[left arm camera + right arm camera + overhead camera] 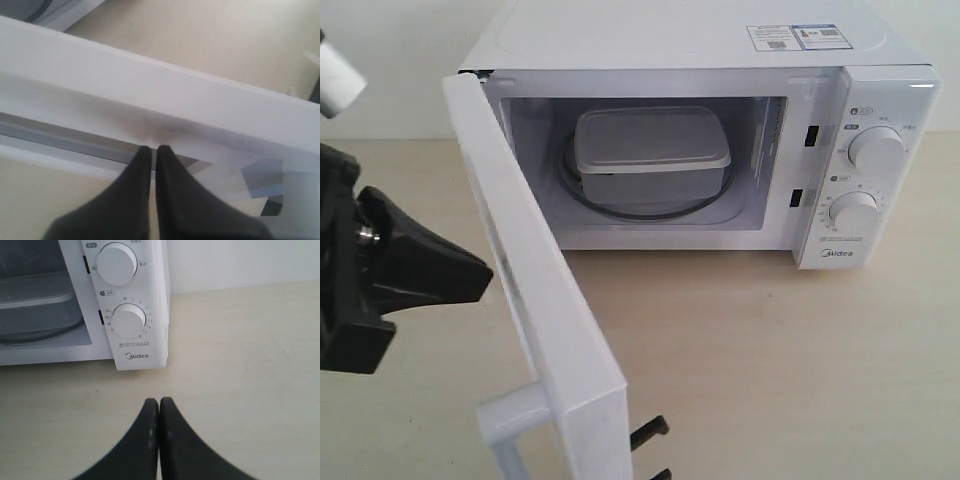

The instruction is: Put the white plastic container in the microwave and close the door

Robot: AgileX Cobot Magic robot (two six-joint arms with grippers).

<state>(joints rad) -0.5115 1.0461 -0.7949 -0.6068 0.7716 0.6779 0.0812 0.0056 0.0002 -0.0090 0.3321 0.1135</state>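
The white plastic container (650, 150) sits with its lid on, on the glass turntable (620, 211) inside the microwave (670, 35). It also shows through the opening in the right wrist view, where the container (35, 300) is cut off by the picture's edge. The door (545, 300) stands swung wide open toward the front left, its bar handle (515, 415) at the near end. My left gripper (485, 275) is shut and empty. Its tips (154, 149) are right at the door's (150, 85) outer face. My right gripper (159, 401) is shut and empty, above the table in front of the control panel, and out of the exterior view.
Two round dials (877, 150) (854, 210) sit on the microwave's right panel. Black latch hooks (650, 432) stick out of the door's free edge. Beige tabletop (770, 350) spreads in front of the oven and to the right (240, 340).
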